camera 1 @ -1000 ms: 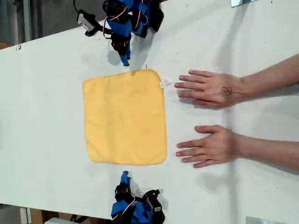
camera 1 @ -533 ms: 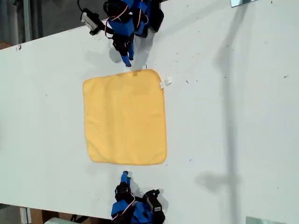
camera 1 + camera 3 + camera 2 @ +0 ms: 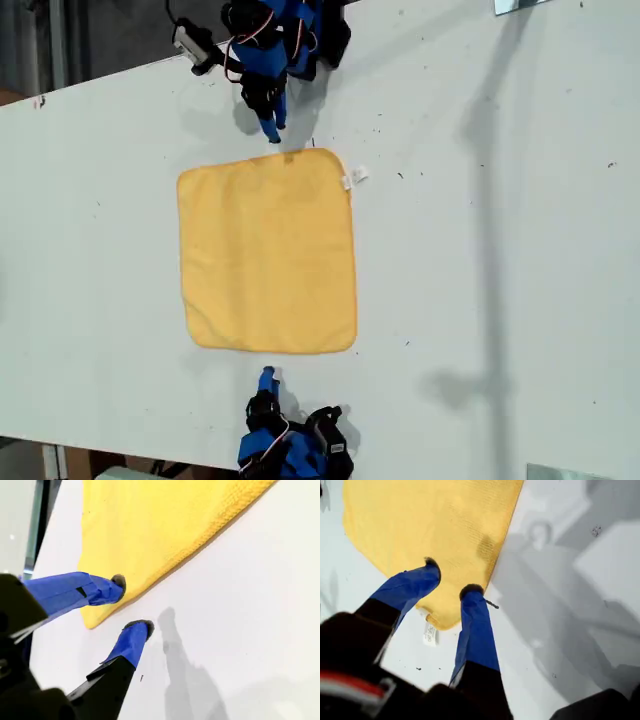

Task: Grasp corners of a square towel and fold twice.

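Towel: the plain yellow square microfibre towel (image 3: 268, 250) lies flat and open on the white table (image 3: 500, 250), a bit toward 9 o'clock of the exterior view's centre
Tagged corner: the rounded corner (image 3: 340, 157) at the towel's 1 o'clock in the exterior view carries a small white tag (image 3: 355, 177) lying on the table just beside it
First gripper: my first gripper (image 3: 451, 577) sits at the towel's 12 o'clock in the exterior view (image 3: 270, 125), just off that edge; blue jaws moderately parted, nothing between them
First wrist view: both dark fingertips (image 3: 471, 591) show over yellow cloth (image 3: 430, 525) near the tagged corner (image 3: 442, 622), the tag (image 3: 430, 633) close by; contact, I cannot tell
Second gripper: my second gripper (image 3: 131, 604) waits at the towel's 6 o'clock in the exterior view (image 3: 267, 378), apart from the hem; jaws parted, empty
Second wrist view: one fingertip (image 3: 119, 582) shows against the towel's edge (image 3: 160, 525), the other over bare table, an untagged corner (image 3: 90, 622) near them
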